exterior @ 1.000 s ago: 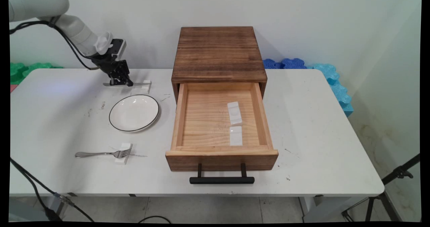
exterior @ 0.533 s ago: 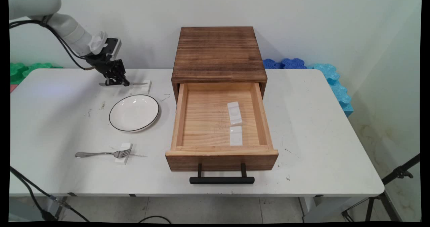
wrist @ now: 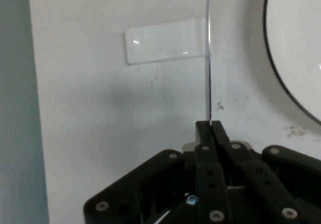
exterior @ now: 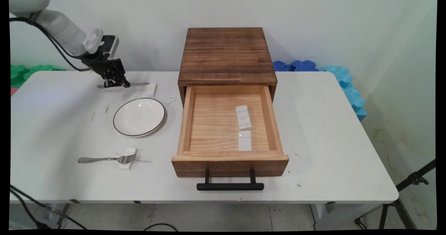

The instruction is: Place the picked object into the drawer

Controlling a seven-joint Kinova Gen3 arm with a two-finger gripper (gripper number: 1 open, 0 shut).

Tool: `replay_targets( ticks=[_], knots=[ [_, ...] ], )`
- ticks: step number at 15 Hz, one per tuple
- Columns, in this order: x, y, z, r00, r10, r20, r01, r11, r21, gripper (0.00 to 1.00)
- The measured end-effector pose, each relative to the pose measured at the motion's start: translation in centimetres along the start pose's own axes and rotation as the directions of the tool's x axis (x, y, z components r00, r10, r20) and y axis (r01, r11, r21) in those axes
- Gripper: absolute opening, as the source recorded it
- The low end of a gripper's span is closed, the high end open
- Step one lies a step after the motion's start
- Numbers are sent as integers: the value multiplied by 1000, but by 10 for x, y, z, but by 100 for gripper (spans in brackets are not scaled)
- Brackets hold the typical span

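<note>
The pincer (exterior: 116, 84) is in the upper left of the frame, clamped on a knife (exterior: 136, 85) by its handle. The blade tip reaches over a white rest (exterior: 150, 88), just above a plate (exterior: 139, 117) on the surface (exterior: 331, 141). The knife looks thin, stiff and smooth, so it may slip; the handle is the good place to hold. In the centre, a drawer (exterior: 228, 162) stands open with two white rests (exterior: 244, 117) inside. Lower left, a fork (exterior: 104, 159) lies on another rest.
</note>
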Motion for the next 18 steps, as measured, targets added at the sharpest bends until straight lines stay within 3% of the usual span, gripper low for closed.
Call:
replay_targets(
  ticks=[11, 18],
  knots=[
    [36, 37, -58, 997, -66, -40, 68, 996, 55, 0],
    [86, 66, -91, 992, -81, -99, 87, 995, 57, 0]
  ],
)
